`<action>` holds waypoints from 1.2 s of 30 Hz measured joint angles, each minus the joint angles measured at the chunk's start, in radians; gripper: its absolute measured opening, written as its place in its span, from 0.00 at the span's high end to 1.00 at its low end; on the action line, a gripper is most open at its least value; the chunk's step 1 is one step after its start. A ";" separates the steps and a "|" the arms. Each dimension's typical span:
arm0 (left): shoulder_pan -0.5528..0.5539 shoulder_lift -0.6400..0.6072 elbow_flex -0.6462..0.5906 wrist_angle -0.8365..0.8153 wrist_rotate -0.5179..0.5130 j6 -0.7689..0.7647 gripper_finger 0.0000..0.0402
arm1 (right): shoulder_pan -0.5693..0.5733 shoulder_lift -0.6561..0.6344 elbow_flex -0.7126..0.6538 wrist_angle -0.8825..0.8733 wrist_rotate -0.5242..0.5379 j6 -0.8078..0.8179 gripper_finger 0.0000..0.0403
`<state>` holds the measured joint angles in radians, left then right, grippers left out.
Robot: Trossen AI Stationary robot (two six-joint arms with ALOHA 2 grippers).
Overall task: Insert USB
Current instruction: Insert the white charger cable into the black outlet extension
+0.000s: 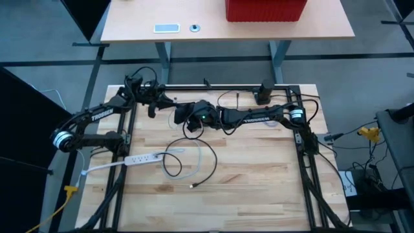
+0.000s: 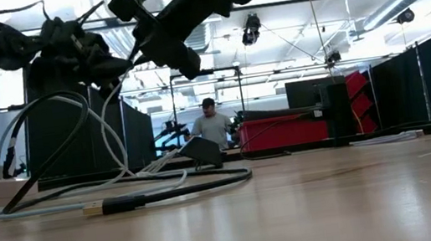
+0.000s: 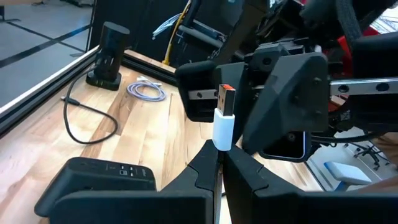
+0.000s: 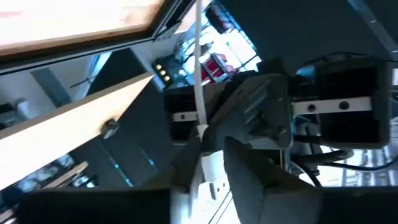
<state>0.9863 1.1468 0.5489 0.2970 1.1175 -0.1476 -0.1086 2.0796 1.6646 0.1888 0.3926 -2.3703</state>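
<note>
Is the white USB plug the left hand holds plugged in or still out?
Out. In the left wrist view the white USB plug stands pinched in the left hand, its metal end bare and short of the right hand.

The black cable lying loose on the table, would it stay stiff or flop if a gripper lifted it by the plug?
The black cable lies in slack curves, so it would probably droop. It looks thin, likely light, dragging its loop along.

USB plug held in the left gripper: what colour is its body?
White, with a metal tip; USB plug, left wrist view.
</note>
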 joint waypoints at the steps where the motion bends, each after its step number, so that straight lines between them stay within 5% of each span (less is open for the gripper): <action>1: 0.000 -0.002 0.000 0.000 0.000 0.000 1.00 | -0.001 0.000 0.000 0.011 -0.010 0.000 0.82; 11: 0.000 -0.001 0.000 -0.009 0.000 0.000 1.00 | -0.011 0.000 0.000 0.080 -0.020 -0.031 0.58; 36: -0.002 0.000 -0.001 -0.037 0.000 0.007 1.00 | -0.041 0.004 0.001 0.033 -0.089 -0.010 0.70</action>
<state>0.9845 1.1469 0.5484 0.2604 1.1175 -0.1410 -0.1496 2.0834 1.6653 0.2220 0.3031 -2.3806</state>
